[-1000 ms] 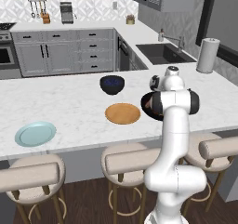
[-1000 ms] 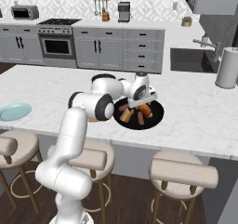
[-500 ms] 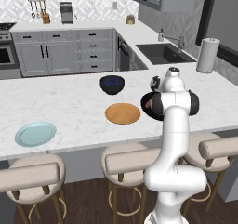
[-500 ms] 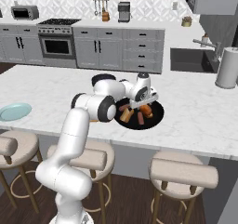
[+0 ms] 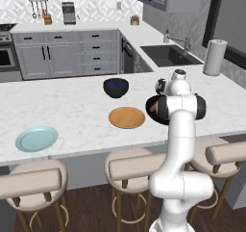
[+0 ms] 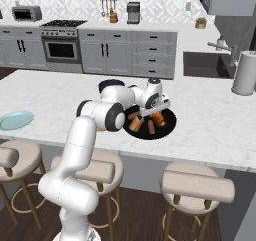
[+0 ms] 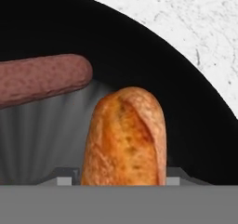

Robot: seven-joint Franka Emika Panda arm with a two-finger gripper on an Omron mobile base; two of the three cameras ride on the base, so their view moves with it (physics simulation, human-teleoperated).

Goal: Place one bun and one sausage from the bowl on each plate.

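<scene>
— How do the jaws stand?

— In the hand view a finger sits tight on each side of a golden bun [image 7: 124,139]; I can't tell if they're clamped on it.

— Where's the gripper [image 6: 154,111]?

— Down in the black bowl [image 6: 170,124], on the counter's right part. The bun lies straight between the jaws, a sausage [image 7: 42,80] just beside it.

— And the plates?

— The wooden plate [image 5: 127,117] sits just left of the bowl, the blue-green plate [image 5: 36,138] far off to the left.
</scene>
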